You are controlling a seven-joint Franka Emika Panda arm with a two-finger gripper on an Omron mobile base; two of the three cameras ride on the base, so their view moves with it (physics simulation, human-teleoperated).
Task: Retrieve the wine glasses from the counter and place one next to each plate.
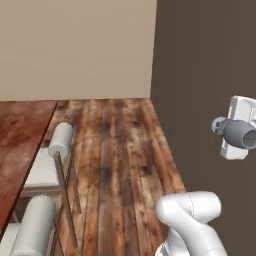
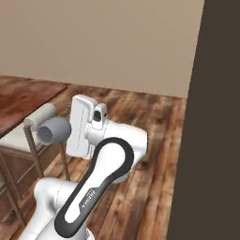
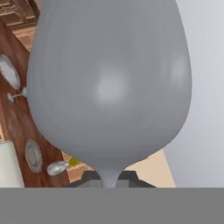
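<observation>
One wine glass (image 3: 109,87) — stem base hidden, plates (image 3: 33,155) half-seen

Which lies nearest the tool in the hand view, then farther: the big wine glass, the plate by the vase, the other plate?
1. Wine glass, gripped, centre.
2. Plate by the vase, lower left; vase beside it.
3. Other plate, upper left, farthest.

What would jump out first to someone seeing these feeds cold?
The wine glass looms huge in the hand view, stem down toward the gripper, which is shut on it. In the base views its grey bowl sticks out sideways from the white hand, above the wooden floor. Far behind, two plates lie on a reddish-brown top.
</observation>
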